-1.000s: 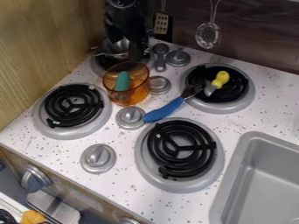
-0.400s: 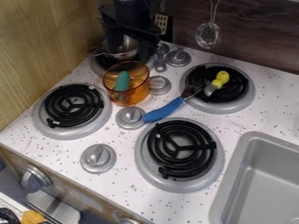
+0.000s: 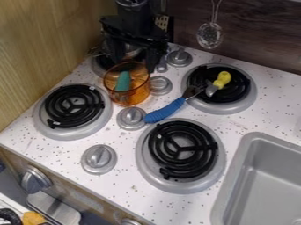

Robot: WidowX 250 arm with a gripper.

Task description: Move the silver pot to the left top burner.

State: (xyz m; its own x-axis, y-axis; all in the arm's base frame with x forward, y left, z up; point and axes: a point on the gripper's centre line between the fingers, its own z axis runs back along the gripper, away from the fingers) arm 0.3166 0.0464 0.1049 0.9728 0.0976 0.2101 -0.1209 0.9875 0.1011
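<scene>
Far left, wood wall (image 3: pixel 47 48) close by the upper-left burner (image 3: pixel 96 67); arm could prob scrape it if it swings wide. Silver pot (image 3: pixel 133 52) is upper left of frame, looks to be on/over that burner, so placement seems nearly done; can't tell if it's fully seated. Gripper (image 3: pixel 135 65) is there too, fingers spread, one each side of pot's visible part, nothing pinched afaict. Risk: a finger snags the rim on the way out & tips or drags pot off-centre. Orange pot (image 3: pixel 140 95) w/ green thing (image 3: pixel 122 81) inside sits just in front; a low sweep could knock it into knob (image 3: pixel 160 85) or blue-handled tool (image 3: pixel 166 110) to its right
</scene>
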